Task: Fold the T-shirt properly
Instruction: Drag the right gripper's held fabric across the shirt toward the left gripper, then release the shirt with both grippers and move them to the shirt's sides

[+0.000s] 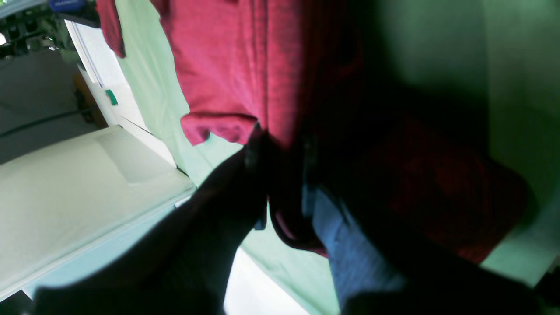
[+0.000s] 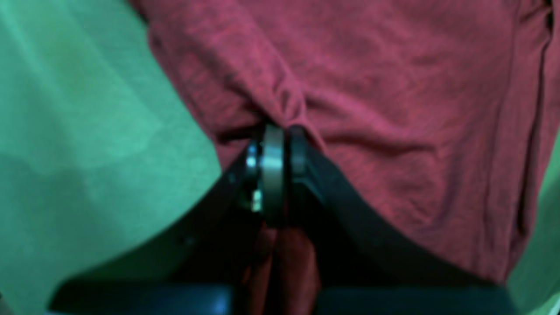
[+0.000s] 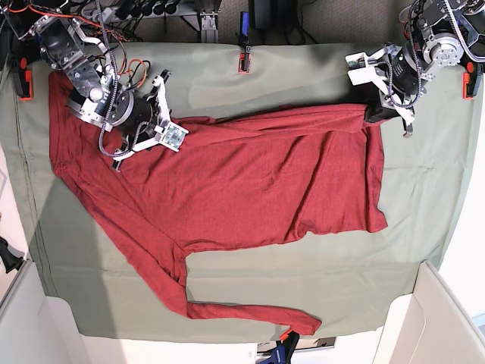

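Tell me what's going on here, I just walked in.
A two-armed robot is working on a red shirt laid on a green cloth. Its right pincer is shut on a fold of the shirt. Part of the shirt runs between the fingers of the left pincer, though I can't tell whether they grip it. The shirt isn't neatly folded yet: one long sleeve trails out, bent, across the cloth.

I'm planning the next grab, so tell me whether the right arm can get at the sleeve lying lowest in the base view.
Probably not yet: the right gripper is shut on the T-shirt and must release first; the sleeve itself looks largely uncovered.
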